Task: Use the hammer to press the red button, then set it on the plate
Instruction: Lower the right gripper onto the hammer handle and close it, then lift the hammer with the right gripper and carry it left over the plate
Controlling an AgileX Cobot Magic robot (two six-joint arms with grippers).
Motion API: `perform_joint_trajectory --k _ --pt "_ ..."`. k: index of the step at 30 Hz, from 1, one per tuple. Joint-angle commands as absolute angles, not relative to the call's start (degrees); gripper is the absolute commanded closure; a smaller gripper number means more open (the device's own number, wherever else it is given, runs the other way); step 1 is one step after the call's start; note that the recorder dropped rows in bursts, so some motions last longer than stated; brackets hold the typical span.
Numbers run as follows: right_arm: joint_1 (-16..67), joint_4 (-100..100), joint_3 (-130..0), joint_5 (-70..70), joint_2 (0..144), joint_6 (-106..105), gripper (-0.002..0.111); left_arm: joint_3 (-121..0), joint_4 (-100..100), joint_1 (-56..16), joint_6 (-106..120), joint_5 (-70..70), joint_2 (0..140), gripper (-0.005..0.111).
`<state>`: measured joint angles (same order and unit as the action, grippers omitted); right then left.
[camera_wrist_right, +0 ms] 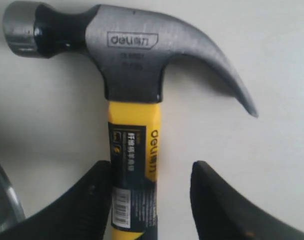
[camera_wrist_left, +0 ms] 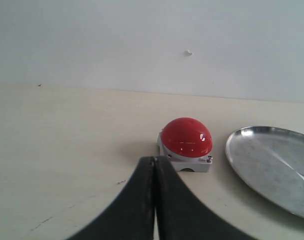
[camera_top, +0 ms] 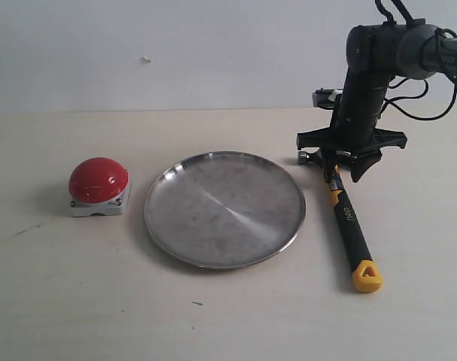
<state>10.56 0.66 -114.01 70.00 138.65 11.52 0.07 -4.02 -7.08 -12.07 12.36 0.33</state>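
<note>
Exterior: hammer (camera_top: 350, 229) is laid just beside the plate (camera_top: 224, 209), opposite the red button (camera_top: 99, 180); its long axis runs alongside the rim, head end under the right pincer (camera_top: 341, 169).
Left wrist: left pincer (camera_wrist_left: 154, 200) is seen closed, empty.
Right wrist: handle is straddled by the parted pincer, ungripped.

The black-and-yellow hammer (camera_top: 352, 233) lies flat just right of the silver plate (camera_top: 224, 210), the red dome button (camera_top: 99, 179) upright at the plate's left.
</note>
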Motion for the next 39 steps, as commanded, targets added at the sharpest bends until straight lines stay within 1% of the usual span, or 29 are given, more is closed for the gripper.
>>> perform_joint_trajectory --k 1,11,13,14,15,17,19,20,26,29,34,39 --pt "10.6 1.3 -114.7 70.0 139.4 11.6 0.060 0.0 -4.0 -7.3 -12.2 12.3 0.0 0.107" --pt "10.6 1.4 -114.7 67.4 141.2 11.8 0.060 0.0 -4.0 -7.3 -12.2 12.3 0.0 0.107" --pt "10.6 1.4 -114.7 67.4 141.3 11.9 0.062 0.0 -4.0 -7.3 -12.2 12.3 0.0 0.107" --pt "10.6 1.4 -114.7 67.4 141.3 11.9 0.064 0.0 -4.0 -7.3 -12.2 12.3 0.0 0.107" --pt "10.6 1.4 -114.7 67.4 141.3 11.9 0.070 0.0 -4.0 -7.3 -12.2 12.3 0.0 0.107" --pt "10.6 1.4 -114.7 67.4 141.3 11.9 0.084 0.0 -4.0 -7.3 -12.2 12.3 0.0 0.107" --pt "10.6 1.7 -114.7 67.4 141.3 11.9 0.102 0.0 -4.0 -7.3 -12.2 12.3 0.0 0.107" --pt "10.6 2.1 -114.7 67.4 141.3 11.7 0.109 0.0 -4.0 -7.3 -12.2 12.3 0.0 0.107" --pt "10.6 2.9 -114.7 66.4 140.4 12.1 0.108 0.0 -4.0 -7.3 -12.2 12.3 0.0 0.107" --pt "10.6 2.7 -114.5 65.1 137.4 12.1 0.108 0.0 -4.0 -7.3 -12.2 12.3 0.0 0.107" --pt "10.6 1.5 -111.9 60.6 128.3 12.1 0.108 0.0 -4.0 -7.3 -12.2 12.3 0.0 0.107" --pt "10.6 0.0 -105.2 53.3 115.9 10.8 0.108 0.0 -4.0 -7.3 -12.2 12.3 0.0 0.107"
